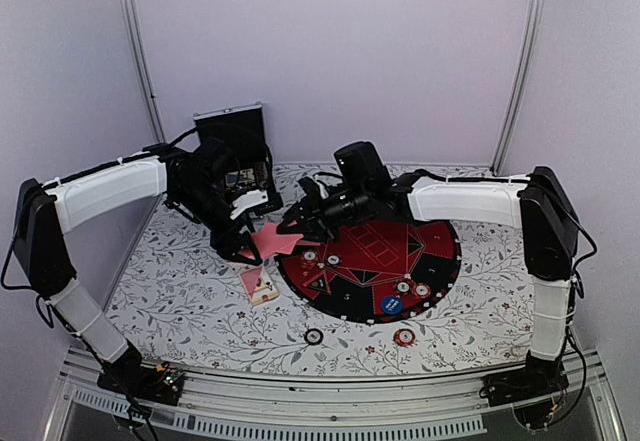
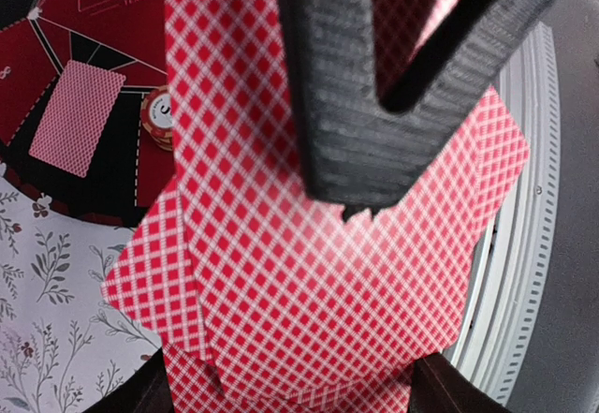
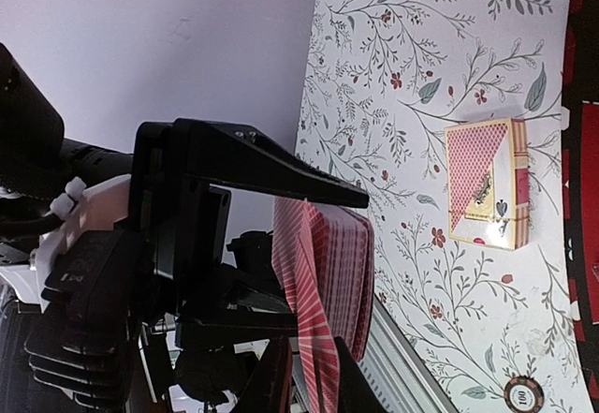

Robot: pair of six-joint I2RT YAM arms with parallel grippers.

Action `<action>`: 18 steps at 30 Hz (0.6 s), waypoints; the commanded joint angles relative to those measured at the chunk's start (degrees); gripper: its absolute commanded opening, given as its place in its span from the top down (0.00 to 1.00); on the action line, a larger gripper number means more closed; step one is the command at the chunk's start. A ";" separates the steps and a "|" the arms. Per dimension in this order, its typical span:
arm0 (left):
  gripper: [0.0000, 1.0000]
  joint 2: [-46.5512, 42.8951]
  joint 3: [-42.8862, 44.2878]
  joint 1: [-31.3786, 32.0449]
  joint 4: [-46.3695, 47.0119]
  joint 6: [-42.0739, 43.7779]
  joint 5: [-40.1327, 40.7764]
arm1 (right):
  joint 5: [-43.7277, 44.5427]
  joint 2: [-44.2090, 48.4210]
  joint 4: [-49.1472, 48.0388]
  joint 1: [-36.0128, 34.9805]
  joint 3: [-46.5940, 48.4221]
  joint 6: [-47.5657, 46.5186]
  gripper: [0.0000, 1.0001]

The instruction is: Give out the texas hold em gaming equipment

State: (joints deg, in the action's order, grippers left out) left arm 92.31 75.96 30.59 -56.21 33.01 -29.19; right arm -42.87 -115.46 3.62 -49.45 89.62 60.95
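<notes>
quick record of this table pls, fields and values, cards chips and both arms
held: fanned cards, pink-red backs, above the mat's left edge
left fingers: part open, gripping the fanned cards
right fingers: either side of the fan's edge, grip unclear
card box: flat on the floral table, left of the mat
mat: round, black and red, holds one face-down card and several mat chips
front chips: two on the table near its front edge
case: back left

"100" on a poker chip
</notes>
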 commanded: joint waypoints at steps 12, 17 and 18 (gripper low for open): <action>0.88 -2.48 -0.41 -0.18 1.17 0.82 -1.84 | -0.15 -2.05 6.80 0.24 4.02 -3.85 0.65; 0.88 -2.50 -0.43 -0.16 1.27 0.78 -2.14 | 1.41 -0.45 12.30 0.92 4.34 -6.91 0.60; 0.89 -2.57 -0.42 -0.18 1.27 0.74 -2.31 | 1.80 -0.15 13.53 0.99 4.72 -7.36 0.60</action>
State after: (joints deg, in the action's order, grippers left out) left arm 92.03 75.92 30.59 -56.21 33.01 -29.61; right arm -42.50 -117.16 11.20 -49.19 92.36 56.95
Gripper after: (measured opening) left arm 0.664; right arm 0.392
